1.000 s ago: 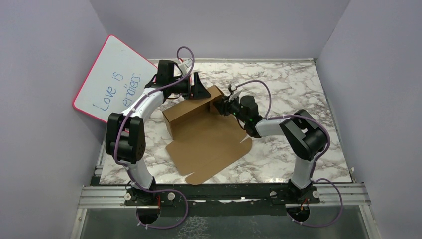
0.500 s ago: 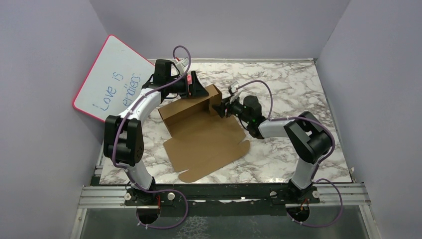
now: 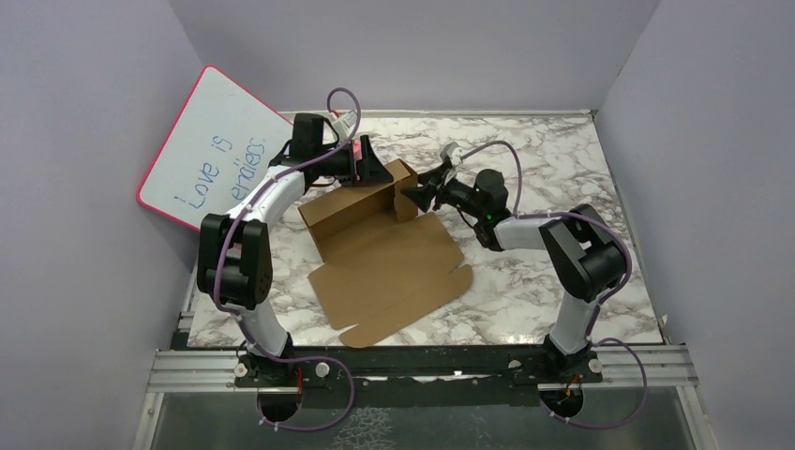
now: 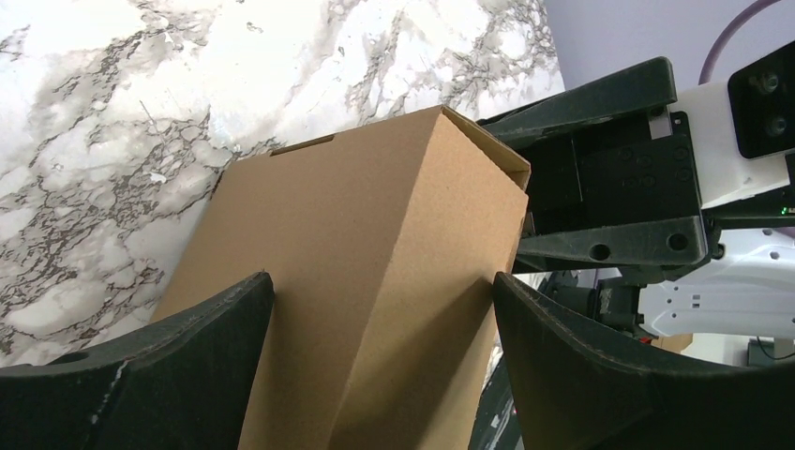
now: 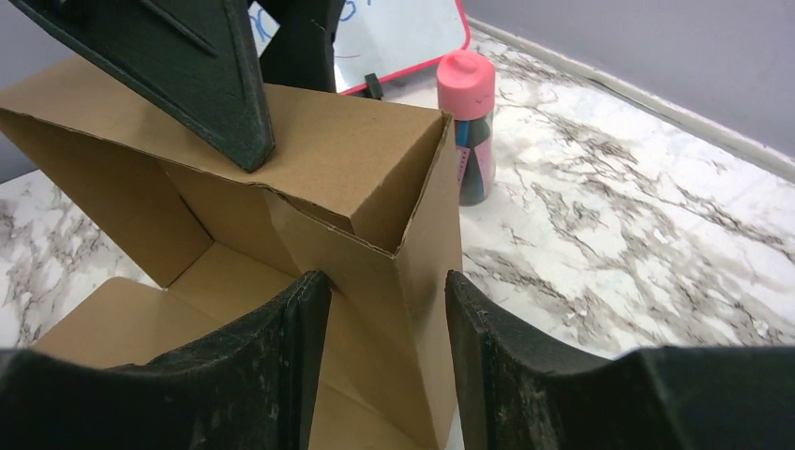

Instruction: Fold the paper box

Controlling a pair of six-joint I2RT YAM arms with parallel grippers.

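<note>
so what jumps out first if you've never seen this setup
The half-folded paper box in the middle of the marble table: its far wall stands up with both end walls while the front flap lies flat. Both grippers meet at that wall's right end, the left gripper from the far side and the right gripper from the right, jaws straddling cardboard. A pink-framed whiteboard with blue handwriting leans at the far left.

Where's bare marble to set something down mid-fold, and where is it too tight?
Widest bare marble: far right of the table, beyond the right arm. A smaller patch: near right, between the flat flap of the paper box and that arm's base. Crowded: far left to far middle, where the left claw, right claw, pink bottle and whiteboard cluster by the raised wall.
</note>
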